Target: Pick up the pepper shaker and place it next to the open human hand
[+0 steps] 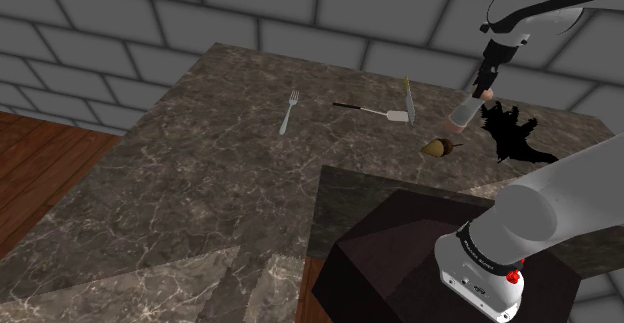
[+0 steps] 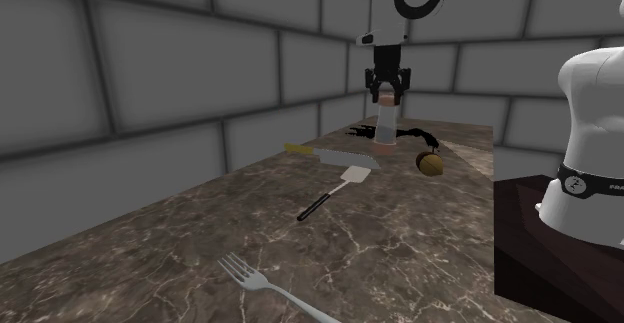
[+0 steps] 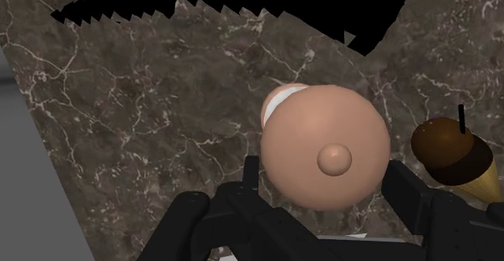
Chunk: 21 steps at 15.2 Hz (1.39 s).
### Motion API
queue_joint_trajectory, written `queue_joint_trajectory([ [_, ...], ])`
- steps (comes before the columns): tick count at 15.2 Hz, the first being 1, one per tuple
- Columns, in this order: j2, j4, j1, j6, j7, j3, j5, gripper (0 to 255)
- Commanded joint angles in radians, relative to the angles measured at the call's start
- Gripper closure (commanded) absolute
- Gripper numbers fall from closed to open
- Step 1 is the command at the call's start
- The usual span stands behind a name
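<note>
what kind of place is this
Likely a kitchen in a house: a dark marbled countertop with a fork and a spatula lying on it, and a grey block wall behind.

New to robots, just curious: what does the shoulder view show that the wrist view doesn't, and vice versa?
Shoulder view: fork, spatula, knife, the stand, wooden floor. Wrist view: the small knob topping the shaker. Both: the pincer clasping the shaker, the acorn-like object, the marbled table.
</note>
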Motion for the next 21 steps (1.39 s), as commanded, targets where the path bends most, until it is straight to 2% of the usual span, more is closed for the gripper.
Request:
queue_joint_trajectory([
  [1, 0.0, 0.0, 0.0, 0.001, 0.0, 0.0, 0.0, 255],
  [3, 0.0, 0.0, 0.0, 0.001, 0.0, 0.0, 0.0, 255],
  [4, 0.0, 0.0, 0.0, 0.001, 0.0, 0.0, 0.0, 0],
  [9, 0.0, 0.0, 0.0, 0.001, 0.0, 0.0, 0.0, 0],
  [13, -0.047, 0.087, 0.006, -0.132, 0.01, 0.02, -0.006, 0],
  [21, -0.047, 0.087, 0.005, -0.132, 0.01, 0.02, -0.006, 0],
])
